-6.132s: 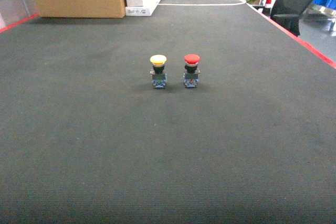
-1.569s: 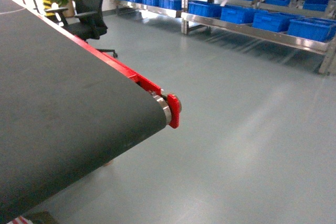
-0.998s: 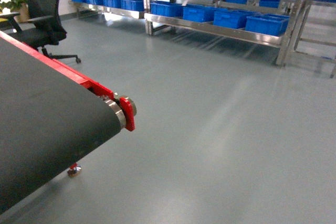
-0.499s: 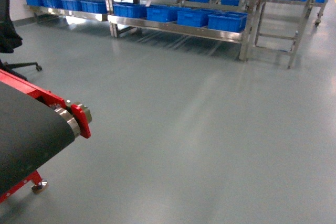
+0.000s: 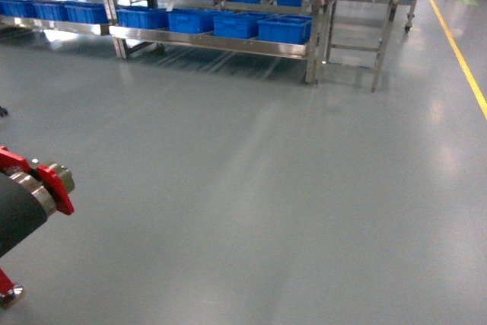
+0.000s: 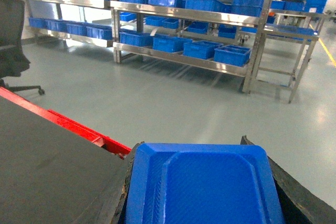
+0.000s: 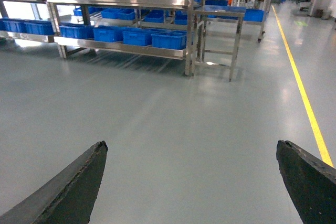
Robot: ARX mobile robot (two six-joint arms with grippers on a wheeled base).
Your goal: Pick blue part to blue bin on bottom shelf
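Transit step, by my reading: the base faces open grey floor (image 5: 251, 211), with the steel rack across the upper left of the head view and well apart from the robot. The bottom shelf (image 5: 213, 39) carries a row of blue bins (image 5: 237, 25); which one is the target I cannot tell from here. The blue part (image 6: 202, 184) fills the bottom centre of the left wrist view, sitting between the left gripper (image 6: 202, 182) jaws, which close on its two sides. The right gripper (image 7: 202, 182) jaws stand wide, dark tips at the lower corners of that frame, nothing between them. The conveyor belt end (image 5: 27, 203) sits at the lower left edge of the head view. Next move likely calls for closing the distance to the rack, squaring up on the low shelf, then lowering the left arm over a bin. No brand, label or writing legible in any view.
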